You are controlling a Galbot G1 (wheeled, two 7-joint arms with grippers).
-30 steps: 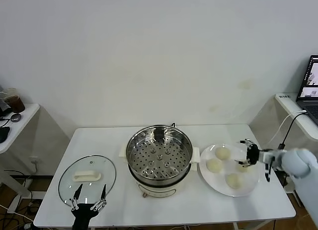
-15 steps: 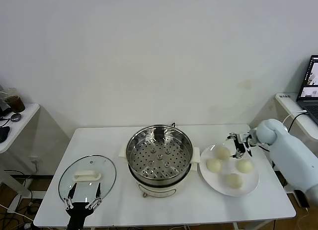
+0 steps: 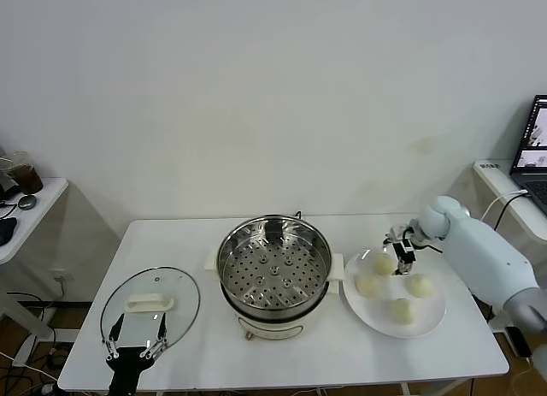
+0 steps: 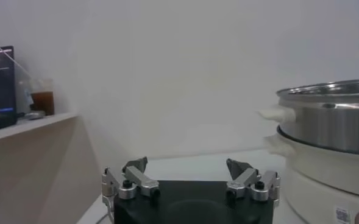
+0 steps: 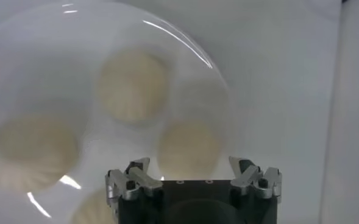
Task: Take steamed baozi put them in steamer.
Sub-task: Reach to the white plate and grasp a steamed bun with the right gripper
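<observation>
The first pickup is in hand: the right gripper [image 3: 400, 247] hovers, jaws wide and empty, over the steamed baozi [image 3: 383, 263] on the white plate [image 3: 432, 318] at right of frame. Next it must descend and close. The steamer [image 3: 273, 268] waits centre; the left gripper [image 3: 132, 348] idles wide, lower left.

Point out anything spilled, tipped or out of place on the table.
Nothing stands out. Four buns sit on the plate, the steamer stands upright and open, and its lid lies flat beside it.
</observation>
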